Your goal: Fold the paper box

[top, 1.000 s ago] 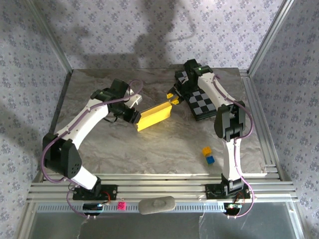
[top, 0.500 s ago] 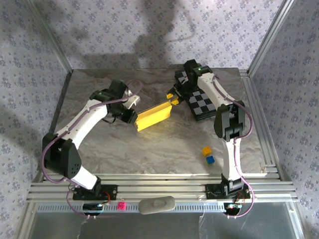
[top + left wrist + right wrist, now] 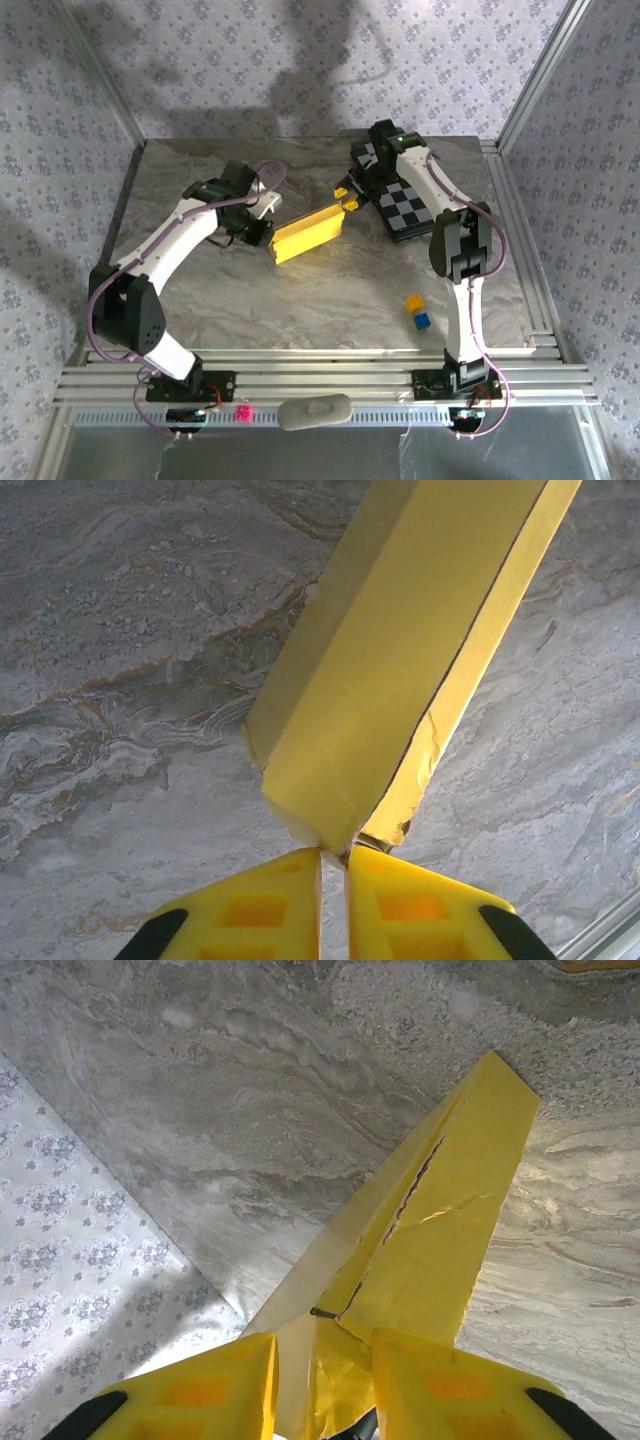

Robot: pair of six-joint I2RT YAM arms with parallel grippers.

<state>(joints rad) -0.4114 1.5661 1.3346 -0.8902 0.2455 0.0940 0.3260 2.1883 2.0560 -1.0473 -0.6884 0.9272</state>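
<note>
From up top I see the paper box (image 3: 308, 232) lying mid-table (image 3: 300, 310), left gripper (image 3: 268, 232) at its 8 o'clock end, right gripper (image 3: 350, 200) at 2 o'clock; left wrist cam: fingers (image 3: 260, 910) nearly together, nipping the box's corner; right wrist cam: fingers (image 3: 440, 1390) part open around a creased flap.

Grey marbled tabletop (image 3: 320, 300), pale floral-patterned walls (image 3: 450, 60), aluminium frame posts (image 3: 100, 75), soft shadows across back wall
</note>
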